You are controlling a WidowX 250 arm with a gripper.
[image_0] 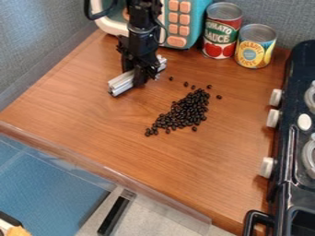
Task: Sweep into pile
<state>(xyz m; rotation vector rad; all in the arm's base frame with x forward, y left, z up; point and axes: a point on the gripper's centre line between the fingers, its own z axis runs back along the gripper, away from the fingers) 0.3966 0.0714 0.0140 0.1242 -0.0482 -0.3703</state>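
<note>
one bean pile (186, 109), one bar (121, 83), two cans (223, 31), one microwave (196, 28), one stove (285, 196)

One camera looks down aslant from nearby.

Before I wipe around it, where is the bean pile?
In the camera view, the bean pile lies mid-counter, below and right of the silver bar in the claw, and left of the black stove.

Your black, jointed robot arm (142, 23) was built of blocky, stacked sections, so its outline looked stepped and knobbly to you. A thick black cable (90, 17) curved out in a loop on one side, and a thinner dark cable (166, 30) bowed out on the other. Your angular black two-fingered hand (141, 76) had jutting, uneven edges; any screws were too small to tell.
</note>
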